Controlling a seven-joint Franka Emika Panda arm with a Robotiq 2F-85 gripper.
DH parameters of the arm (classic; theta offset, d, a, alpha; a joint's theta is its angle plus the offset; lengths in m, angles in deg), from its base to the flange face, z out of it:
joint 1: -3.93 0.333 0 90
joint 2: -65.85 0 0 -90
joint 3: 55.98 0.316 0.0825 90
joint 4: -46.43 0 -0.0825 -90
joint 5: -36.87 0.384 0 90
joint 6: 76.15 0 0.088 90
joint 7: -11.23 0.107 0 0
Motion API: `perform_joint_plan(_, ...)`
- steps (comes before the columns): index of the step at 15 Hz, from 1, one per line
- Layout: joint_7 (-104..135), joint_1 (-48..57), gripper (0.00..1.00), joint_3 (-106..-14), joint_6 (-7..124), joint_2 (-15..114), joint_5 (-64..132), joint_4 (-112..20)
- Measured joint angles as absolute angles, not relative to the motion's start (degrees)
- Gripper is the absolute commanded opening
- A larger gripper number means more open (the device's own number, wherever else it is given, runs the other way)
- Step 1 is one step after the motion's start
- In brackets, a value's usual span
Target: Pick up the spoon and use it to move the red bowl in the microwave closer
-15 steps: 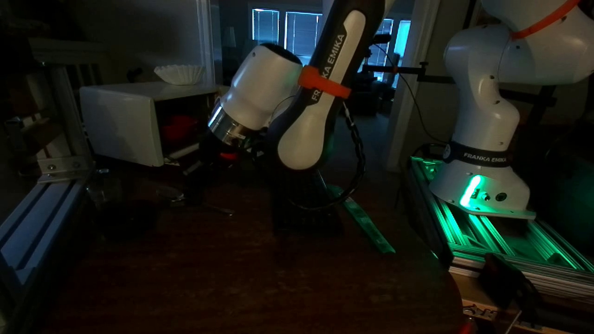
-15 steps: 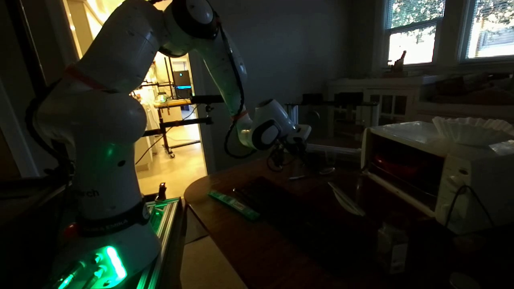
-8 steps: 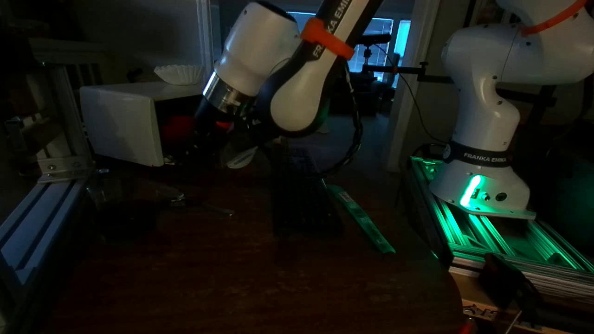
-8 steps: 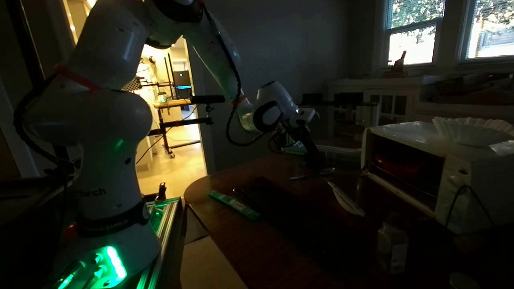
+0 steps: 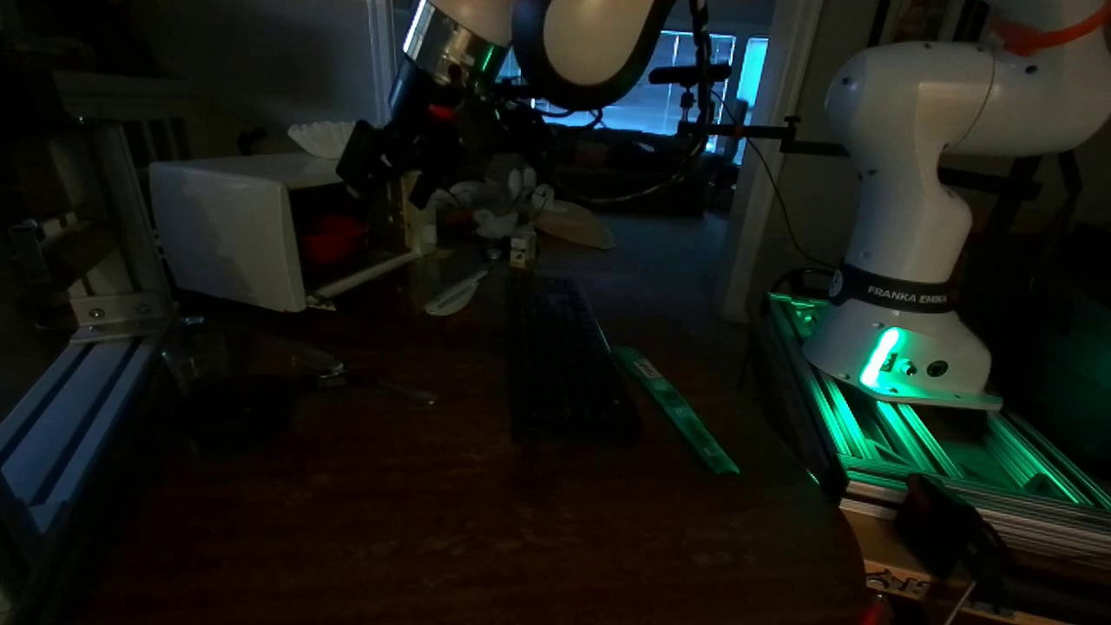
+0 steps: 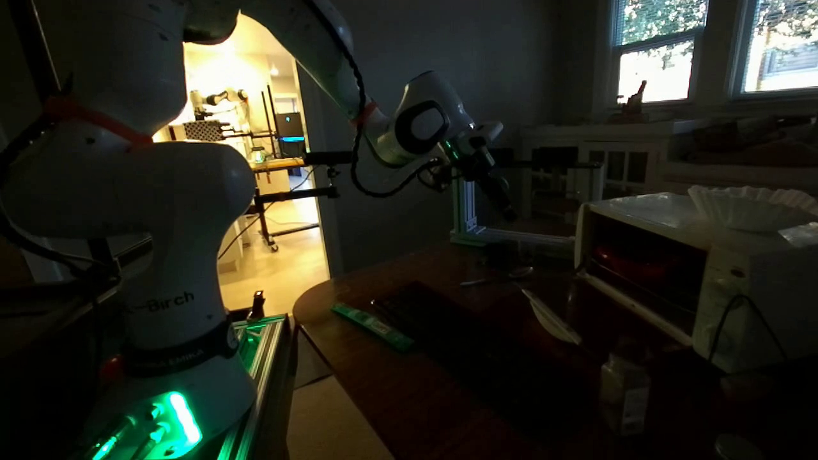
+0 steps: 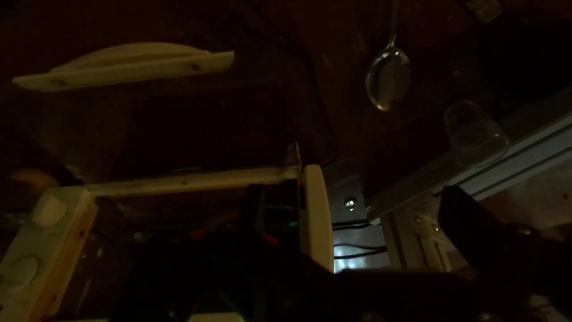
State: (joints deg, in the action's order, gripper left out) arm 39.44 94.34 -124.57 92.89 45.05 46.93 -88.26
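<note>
A: ok so what were the fingers (image 7: 467, 219) doing?

B: spread wide apart, easy to see in the wrist view. the gripper (image 5: 387, 195) hung tilted in the air, higher than the table (image 5: 434, 521)

A: and the spoon (image 7: 388, 80)?

B: lying on the table, with a clear cup (image 7: 476, 134) near its scoop end but apart from it

A: where was the red bowl (image 5: 332, 240) then?

B: inside the microwave (image 5: 226, 234), dim in the dark cavity but visible in both exterior views, and apart from the fingers. a pale handle-like piece (image 7: 138, 67) was out in front of the opening, and a white pleated bowl-shaped thing (image 6: 754, 207) sat on top of the microwave

A: what about further out?

B: black keyboard (image 5: 568, 356) on the table with a green strip (image 5: 677, 408) lying just beside it. in an exterior view there was a small jar (image 6: 625, 396) with a pale label standing near the microwave too. past the table edge the arm base (image 5: 920, 343) had a bright green light on, and windows (image 6: 658, 70) showed in the background in both exterior views
</note>
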Motion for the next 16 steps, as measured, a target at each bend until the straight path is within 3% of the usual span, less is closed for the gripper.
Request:
perform_joint_plan(9, 36.21, 128.24, 1.0, -160.5, 77.36, 39.02, 43.91, -90.58)
perform_joint_plan(12, 33.48, 132.48, 1.0, -165.62, 74.42, 33.72, 45.48, -92.54)
perform_joint_plan(16, 33.39, 132.81, 1.0, -165.86, 74.41, 31.8, 45.72, -93.44)
